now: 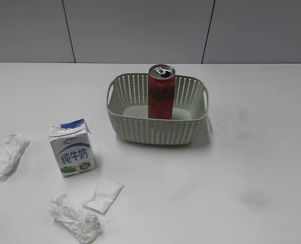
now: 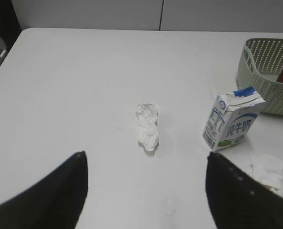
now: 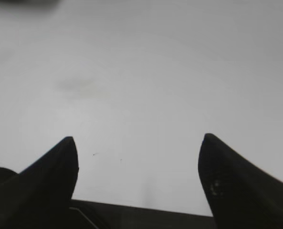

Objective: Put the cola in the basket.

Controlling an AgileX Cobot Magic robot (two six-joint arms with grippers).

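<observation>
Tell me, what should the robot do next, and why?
Probably nothing more than keep both arms back and stop. The cola already stands upright inside the basket. The left pincer and the right pincer are both open and empty above the bare table, and neither arm shows in the exterior view.

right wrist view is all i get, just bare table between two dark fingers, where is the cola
Observer: The cola stands upright inside the basket, seen in the exterior view.
Operator: anything else on the table
Observer: A milk carton stands left of the basket, with crumpled paper in front of it.
Operator: is the left gripper holding anything
Observer: No. The left gripper is open and empty above a paper wad.
</observation>
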